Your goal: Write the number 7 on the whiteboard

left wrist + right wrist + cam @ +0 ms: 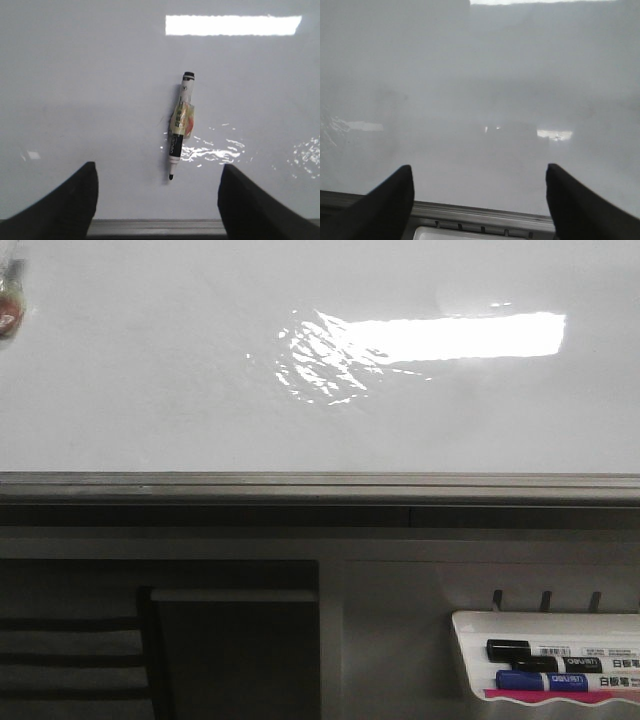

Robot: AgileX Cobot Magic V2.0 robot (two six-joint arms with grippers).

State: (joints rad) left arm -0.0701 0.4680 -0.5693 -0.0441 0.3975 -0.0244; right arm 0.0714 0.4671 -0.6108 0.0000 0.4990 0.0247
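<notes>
Glossy white fills most of what you see: the whiteboard (150,370) spans the front view, with a bright rectangular light reflection (470,337) on its upper right and its grey metal rail (300,483) along the lower edge. No 7 shows on the board in any view. Your left gripper (158,200) has its jaws spread wide and holds nothing; between them, on the board, a marker (180,125) sits apart from both fingers, tip toward the rail (a yellowish label with an orange patch wraps its middle). Your right gripper (479,197) is likewise spread and empty, facing bare board just above the rail. Below the rail, at the front view's lower right, a small white tray (470,660) holds two black markers (540,650) and a blue marker (545,680).
</notes>
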